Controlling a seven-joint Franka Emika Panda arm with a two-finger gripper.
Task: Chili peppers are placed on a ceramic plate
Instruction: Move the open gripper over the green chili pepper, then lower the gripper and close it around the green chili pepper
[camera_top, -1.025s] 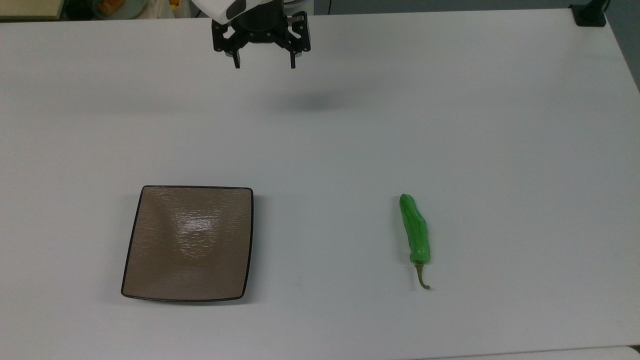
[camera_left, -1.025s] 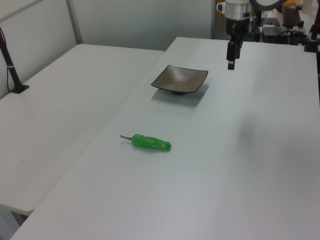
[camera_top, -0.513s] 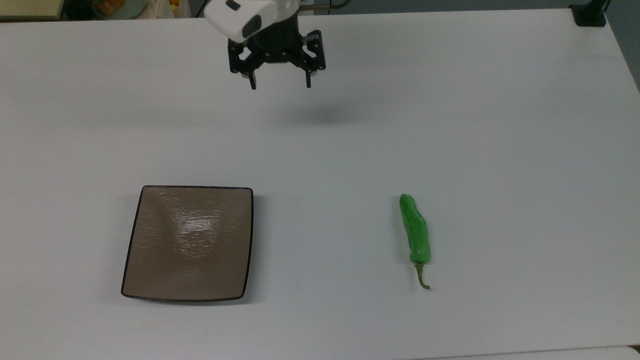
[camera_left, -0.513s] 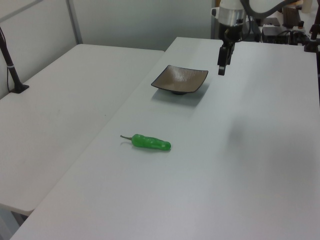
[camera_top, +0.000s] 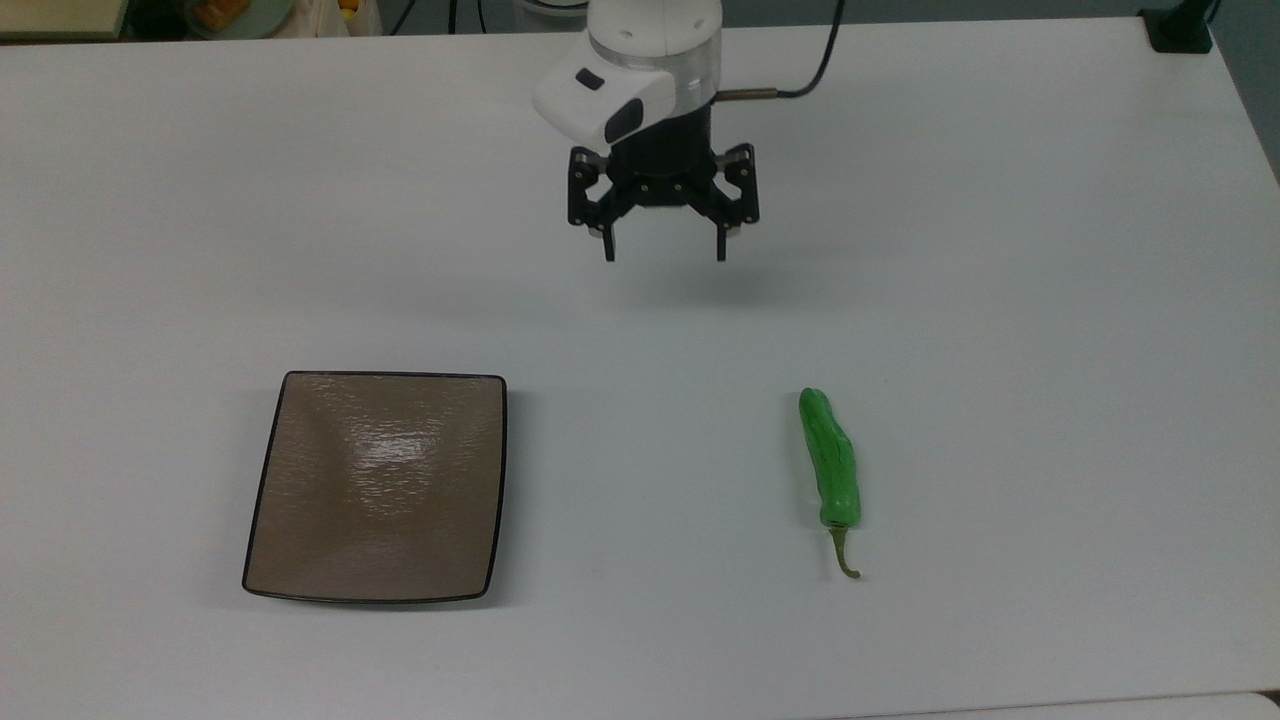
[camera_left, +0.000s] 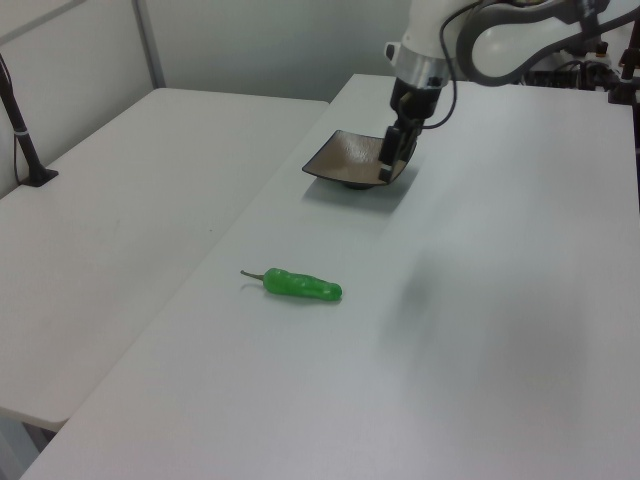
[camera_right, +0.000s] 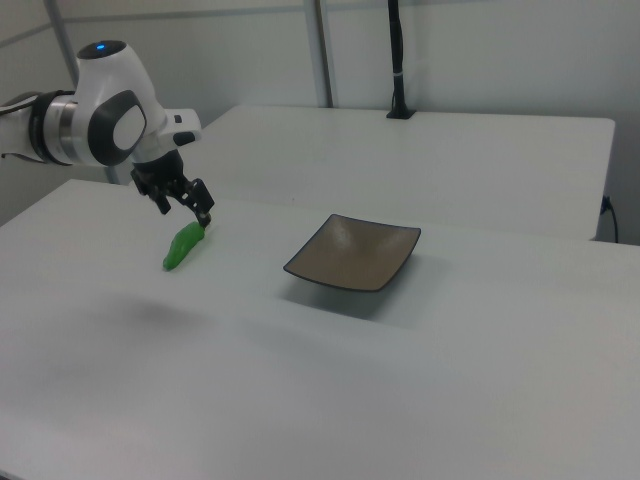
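The chili pepper (camera_top: 830, 462) is bright green with a thin curved stem. It lies flat on the white table at the top view's right, also seen from the side (camera_left: 300, 286) (camera_right: 182, 247). The square brown ceramic plate (camera_top: 380, 487) with its black rim sits at the top view's lower left with nothing on it (camera_left: 350, 152) (camera_right: 355, 252). My gripper (camera_top: 666, 255) hangs open above the table, fingers pointing down with nothing between them. In the top view it is above and to the left of the pepper, well apart from it (camera_left: 385, 172) (camera_right: 186, 213).
A black clamp post (camera_top: 1180, 30) stands at the table's far right corner in the top view. A second white table (camera_left: 120, 200) adjoins along the left view's left. Colourful items (camera_top: 215, 12) lie beyond the far edge at the top view's upper left.
The gripper has moved from the top view's upper edge down and to the right, toward the table's middle, and stayed open. Pepper and plate have not moved.
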